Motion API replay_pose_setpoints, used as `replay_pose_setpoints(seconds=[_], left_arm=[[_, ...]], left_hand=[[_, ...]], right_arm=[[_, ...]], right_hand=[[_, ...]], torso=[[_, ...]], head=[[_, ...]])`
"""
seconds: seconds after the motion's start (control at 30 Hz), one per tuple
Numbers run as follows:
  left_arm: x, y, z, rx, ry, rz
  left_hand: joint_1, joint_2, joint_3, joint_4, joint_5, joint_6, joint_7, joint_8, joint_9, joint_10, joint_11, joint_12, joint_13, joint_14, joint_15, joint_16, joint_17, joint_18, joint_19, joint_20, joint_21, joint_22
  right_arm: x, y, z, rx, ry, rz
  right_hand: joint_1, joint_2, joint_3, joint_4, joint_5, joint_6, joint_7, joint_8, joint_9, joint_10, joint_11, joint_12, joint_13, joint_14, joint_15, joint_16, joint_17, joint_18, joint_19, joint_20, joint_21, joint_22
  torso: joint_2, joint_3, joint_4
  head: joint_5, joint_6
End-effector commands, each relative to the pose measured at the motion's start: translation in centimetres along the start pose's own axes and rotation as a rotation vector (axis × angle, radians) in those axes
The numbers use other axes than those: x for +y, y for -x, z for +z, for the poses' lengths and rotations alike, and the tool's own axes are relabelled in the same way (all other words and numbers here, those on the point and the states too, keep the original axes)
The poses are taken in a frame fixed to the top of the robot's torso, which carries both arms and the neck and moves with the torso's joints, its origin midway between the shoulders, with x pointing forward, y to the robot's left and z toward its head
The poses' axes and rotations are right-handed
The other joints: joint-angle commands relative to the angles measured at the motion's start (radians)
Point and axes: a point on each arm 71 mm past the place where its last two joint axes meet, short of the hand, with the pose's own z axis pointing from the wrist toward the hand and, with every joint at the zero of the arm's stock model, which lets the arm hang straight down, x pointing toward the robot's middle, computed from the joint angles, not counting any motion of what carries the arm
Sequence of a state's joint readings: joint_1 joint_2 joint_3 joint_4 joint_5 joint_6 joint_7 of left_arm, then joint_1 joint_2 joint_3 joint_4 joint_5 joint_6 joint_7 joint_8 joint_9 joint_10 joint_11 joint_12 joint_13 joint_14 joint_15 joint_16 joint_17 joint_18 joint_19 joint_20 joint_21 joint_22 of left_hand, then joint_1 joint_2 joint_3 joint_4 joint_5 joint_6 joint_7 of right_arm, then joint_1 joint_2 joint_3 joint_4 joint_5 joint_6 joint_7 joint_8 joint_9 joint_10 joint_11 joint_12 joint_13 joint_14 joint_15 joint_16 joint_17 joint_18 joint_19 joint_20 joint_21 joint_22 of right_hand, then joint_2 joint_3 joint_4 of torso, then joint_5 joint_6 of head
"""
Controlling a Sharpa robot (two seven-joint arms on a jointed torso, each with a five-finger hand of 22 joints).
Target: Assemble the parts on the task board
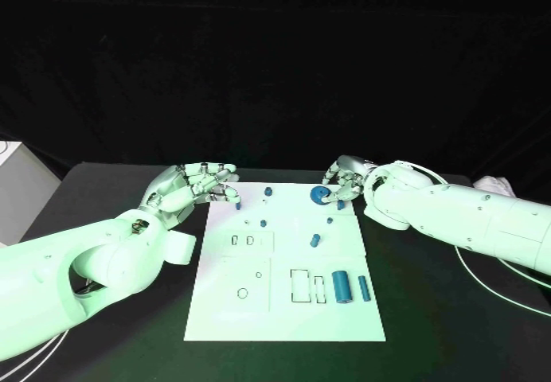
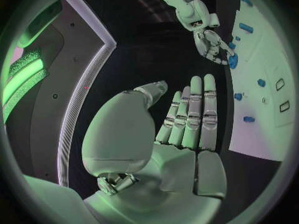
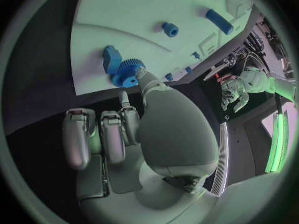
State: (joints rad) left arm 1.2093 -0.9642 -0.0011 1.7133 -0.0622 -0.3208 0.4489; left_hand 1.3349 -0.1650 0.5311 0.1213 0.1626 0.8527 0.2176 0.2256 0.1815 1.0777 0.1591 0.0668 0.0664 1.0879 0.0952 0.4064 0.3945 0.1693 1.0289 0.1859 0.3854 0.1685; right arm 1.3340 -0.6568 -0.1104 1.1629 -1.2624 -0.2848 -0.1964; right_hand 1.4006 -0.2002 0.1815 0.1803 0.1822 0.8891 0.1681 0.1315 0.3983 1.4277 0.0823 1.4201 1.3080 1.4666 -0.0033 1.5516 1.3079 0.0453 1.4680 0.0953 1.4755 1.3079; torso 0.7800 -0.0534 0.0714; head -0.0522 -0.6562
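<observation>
The white task board (image 1: 287, 318) lies in the middle of the black table. A blue gear (image 1: 320, 194) sits at the board's far edge, beside a blue block (image 3: 112, 58). My right hand (image 1: 347, 179) is at the gear: its thumb tip (image 3: 144, 80) touches the gear (image 3: 127, 73) while the other fingers are curled in, away from it. My left hand (image 1: 193, 185) hovers at the board's far left corner, fingers part open, holding nothing. A thick blue cylinder (image 1: 340, 286) and a thin rod (image 1: 364, 288) lie at the board's near right. Small blue pieces (image 1: 262, 224) are scattered across the far half.
Outlined slots (image 1: 298, 286) mark the board's near half. A white box (image 1: 14, 195) stands at the table's left edge. Cables (image 1: 499, 274) trail under my right arm, and a pale bundle (image 1: 494, 185) lies at the far right.
</observation>
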Motion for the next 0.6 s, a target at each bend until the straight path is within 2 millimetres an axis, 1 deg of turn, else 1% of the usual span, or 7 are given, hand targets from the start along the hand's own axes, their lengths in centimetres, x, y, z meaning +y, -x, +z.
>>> replay_pose_setpoints(seconds=[0.03, 0.17, 0.27, 0.37, 0.5, 0.57, 0.6], left_arm=[[-0.08, -0.24, 0.06, 0.022, -0.005, -0.011], [-0.06, -0.27, 0.09, 0.022, -0.005, -0.012], [-0.05, -0.27, 0.11, 0.022, -0.005, -0.011], [-0.04, -0.26, 0.12, 0.022, -0.004, -0.011], [-0.03, -0.26, 0.13, 0.022, -0.004, -0.012], [-0.03, -0.26, 0.13, 0.022, -0.004, -0.012], [-0.02, -0.25, 0.13, 0.022, -0.003, -0.012]], left_hand=[[-0.002, 0.004, -0.002, -0.003, -0.004, 0.003, 0.007, -0.005, 0.001, -0.001, 0.002, -0.003, 0.0, -0.008, 0.001, 0.003, 0.001, 0.009, -0.005, 0.002, 0.007, 0.001], [-0.002, 0.004, -0.002, -0.003, -0.004, 0.003, 0.007, -0.005, 0.001, -0.001, 0.002, -0.003, 0.0, -0.008, 0.001, 0.003, 0.001, 0.009, -0.005, 0.002, 0.007, 0.001], [-0.003, 0.004, -0.001, -0.003, -0.004, 0.003, 0.007, -0.005, 0.001, -0.001, 0.002, -0.003, 0.0, -0.009, 0.001, 0.005, 0.003, 0.009, -0.007, 0.002, 0.008, 0.002], [-0.003, 0.004, -0.001, -0.003, -0.004, 0.003, 0.007, -0.005, 0.001, -0.001, 0.002, -0.003, 0.0, -0.009, 0.001, 0.005, 0.003, 0.009, -0.007, 0.002, 0.008, 0.002], [-0.003, 0.004, -0.001, -0.003, -0.004, 0.003, 0.007, -0.005, 0.001, -0.001, 0.002, -0.003, 0.0, -0.009, 0.001, 0.005, 0.003, 0.009, -0.007, 0.002, 0.008, 0.002], [-0.003, 0.004, -0.001, -0.003, -0.004, 0.003, 0.007, -0.005, 0.001, -0.001, 0.002, -0.003, 0.0, -0.009, 0.001, 0.005, 0.003, 0.009, -0.007, 0.002, 0.008, 0.002], [-0.003, 0.004, -0.001, -0.003, -0.004, 0.003, 0.007, -0.005, 0.001, -0.001, 0.002, -0.003, 0.0, -0.009, 0.001, 0.005, 0.003, 0.009, -0.007, 0.002, 0.008, 0.002]], right_arm=[[0.09, -0.26, 0.03, 0.017, 0.001, -0.014], [0.2, -0.44, 0.08, 0.019, 0.004, -0.014], [0.25, -0.54, 0.12, 0.016, 0.006, -0.012], [0.29, -0.61, 0.15, 0.014, 0.007, -0.01], [0.31, -0.66, 0.19, 0.013, 0.008, -0.007], [0.32, -0.7, 0.22, 0.012, 0.009, -0.007], [0.33, -0.7, 0.22, 0.011, 0.01, -0.006]], right_hand=[[0.01, 0.004, 0.003, 0.008, 0.006, 0.003, -0.003, 0.006, 0.002, 0.006, -0.001, 0.007, 0.123, 0.095, 0.007, 0.004, 0.223, -0.016, 0.055, 0.008, 0.007, 0.142], [0.016, 0.01, 0.01, 0.013, 0.014, 0.011, -0.004, 0.011, 0.004, 0.009, -0.003, 0.011, 0.127, 0.095, 0.006, 0.004, 0.224, -0.017, 0.056, 0.008, 0.009, 0.145], [0.022, 0.015, 0.02, 0.014, 0.018, 0.017, -0.005, 0.015, 0.005, 0.011, -0.004, 0.014, 0.13, 0.096, 0.005, 0.004, 0.225, -0.017, 0.056, 0.008, 0.01, 0.147], [0.027, 0.02, 0.032, 0.016, 0.018, 0.027, -0.008, 0.019, 0.006, 0.016, -0.006, 0.019, 0.135, 0.096, 0.004, 0.004, 0.225, -0.017, 0.057, 0.007, 0.012, 0.15], [0.029, 0.027, 0.06, 0.021, 0.018, 0.051, -0.017, 0.028, 0.007, 0.023, -0.014, 0.025, 0.141, 0.096, -0.002, 0.005, 0.226, -0.018, 0.057, 0.002, 0.015, 0.154], [0.031, 0.034, 0.091, 0.025, 0.018, 0.074, -0.027, 0.038, 0.008, 0.026, -0.024, 0.028, 0.144, 0.096, -0.01, 0.005, 0.226, -0.018, 0.057, -0.004, 0.016, 0.155], [0.031, 0.037, 0.1, 0.027, 0.018, 0.079, -0.03, 0.04, 0.007, 0.027, -0.025, 0.028, 0.145, 0.096, -0.012, 0.005, 0.226, -0.018, 0.057, -0.006, 0.015, 0.155]], torso=[[0.0, 0.0008, -0.0015], [0.0, -0.0005, -0.0006], [0.0, 0.0001, 0.0008], [0.001, 0.0002, 0.0007], [0.001, -0.0001, 0.0003], [0.001, 0.0003, -0.0004], [0.001, 0.0005, -0.0006]], head=[[0.0, -0.001], [-0.002, -0.002], [-0.002, 0.0], [-0.002, -0.001], [-0.002, -0.002], [-0.002, -0.002], [-0.002, -0.002]])
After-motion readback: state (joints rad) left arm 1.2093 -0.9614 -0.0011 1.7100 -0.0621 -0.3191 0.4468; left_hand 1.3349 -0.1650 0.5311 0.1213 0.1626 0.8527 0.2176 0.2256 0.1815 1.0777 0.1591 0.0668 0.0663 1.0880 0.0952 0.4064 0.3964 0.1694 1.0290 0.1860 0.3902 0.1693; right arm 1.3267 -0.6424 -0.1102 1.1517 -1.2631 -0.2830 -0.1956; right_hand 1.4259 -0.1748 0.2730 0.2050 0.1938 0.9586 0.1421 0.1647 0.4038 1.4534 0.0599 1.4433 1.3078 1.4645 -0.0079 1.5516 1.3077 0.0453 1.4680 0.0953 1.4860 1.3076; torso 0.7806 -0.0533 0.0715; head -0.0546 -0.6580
